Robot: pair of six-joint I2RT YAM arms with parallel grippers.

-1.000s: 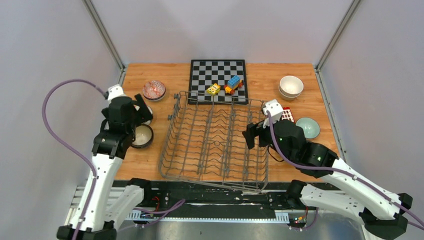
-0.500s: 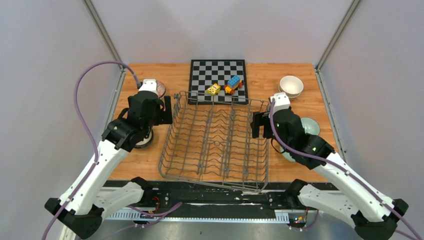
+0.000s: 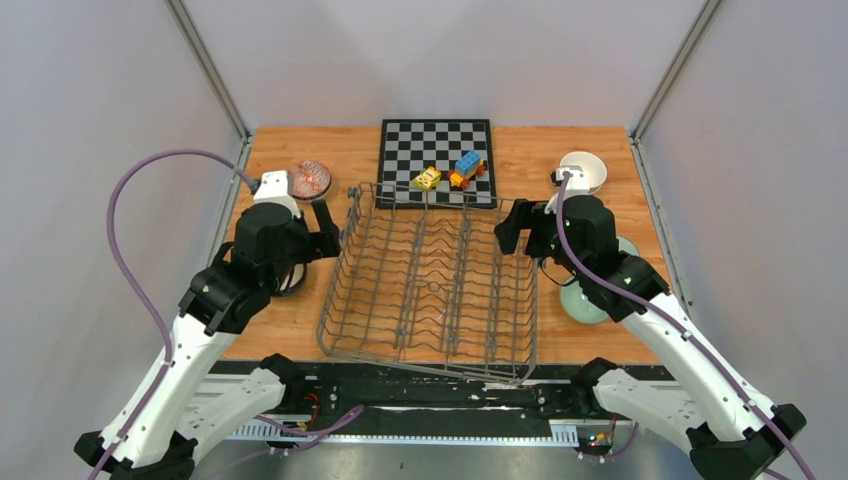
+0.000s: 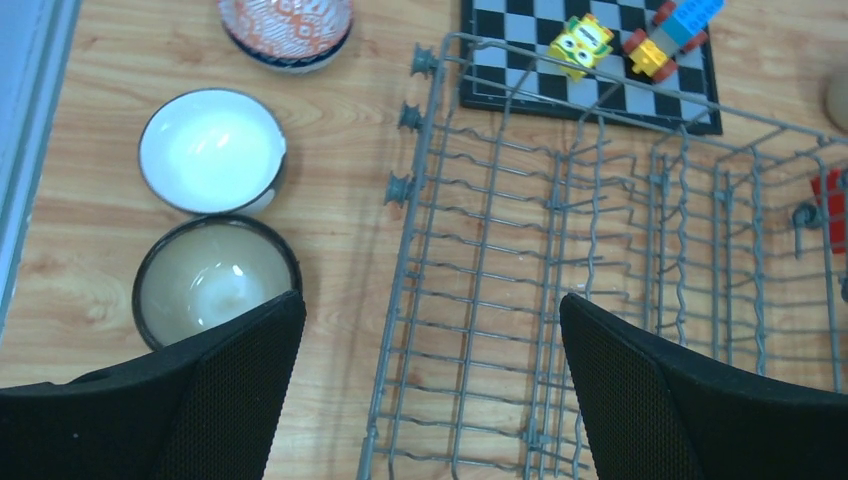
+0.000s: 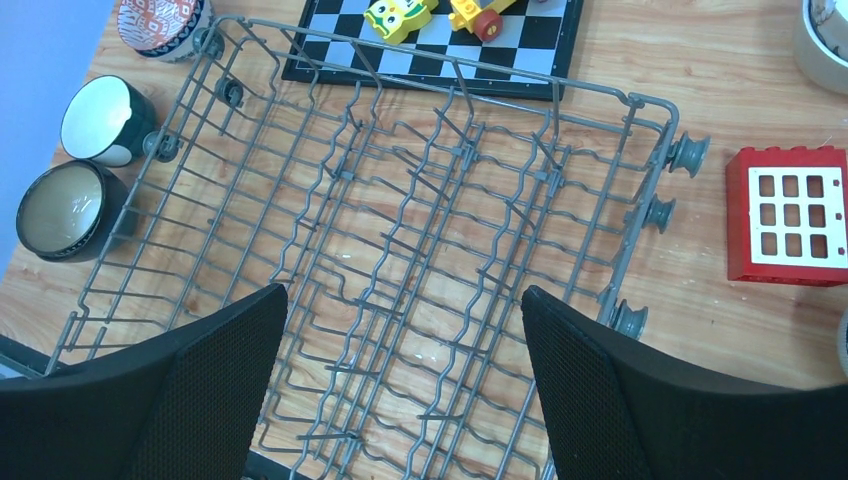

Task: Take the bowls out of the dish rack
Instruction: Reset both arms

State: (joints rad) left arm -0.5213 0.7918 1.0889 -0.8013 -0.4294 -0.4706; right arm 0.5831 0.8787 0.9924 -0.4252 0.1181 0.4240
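left fingers [image 4: 200, 400]: spread, empty | right fingers [image 5: 180, 400]: spread, empty | dish rack [image 3: 430, 285]: beneath both pairs

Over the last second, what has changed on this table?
The left gripper swung from over the left-hand bowls to the dish rack's left edge; the right gripper slid farther back along its right edge. Both stayed open and empty. Rack, bowls, chessboard and toys stayed put.

Wooden table [image 3: 525, 150], rack [image 3: 430, 285] sitting in the middle, chessboard [image 3: 436, 145] just behind it. Left of the rack: a patterned bowl [image 4: 285, 25], a white bowl [image 4: 212, 150] and a dark bowl [image 4: 215, 280]. Right side's got a cream bowl [image 3: 585, 170], a mint bowl [image 3: 580, 303] and a red block [image 5: 788, 215].
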